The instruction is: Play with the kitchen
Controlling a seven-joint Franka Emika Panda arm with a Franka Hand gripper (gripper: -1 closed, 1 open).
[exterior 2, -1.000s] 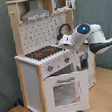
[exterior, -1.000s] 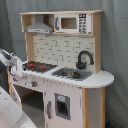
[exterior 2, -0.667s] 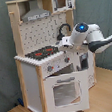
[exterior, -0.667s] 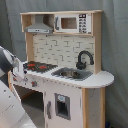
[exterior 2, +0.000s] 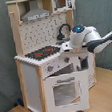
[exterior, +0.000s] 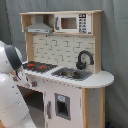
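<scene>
White toy kitchen (exterior: 70, 75) (exterior 2: 47, 58) stands upright; I see the gripper (exterior 2: 84, 63) in front of its stove end, finger state indeterminable; oven door (exterior 2: 66, 91) hangs ajar.

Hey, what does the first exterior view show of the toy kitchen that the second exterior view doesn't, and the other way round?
Only the first exterior view shows the sink basin from above, the rounded end of the counter, and a small dark panel on the cabinet front. Only the second exterior view shows the big windowed oven door and the wooden floor. Both exterior views show the kitchen with its grey hood, microwave, red-ringed stovetop, black faucet, tiled back wall, and the white robot arm.
</scene>
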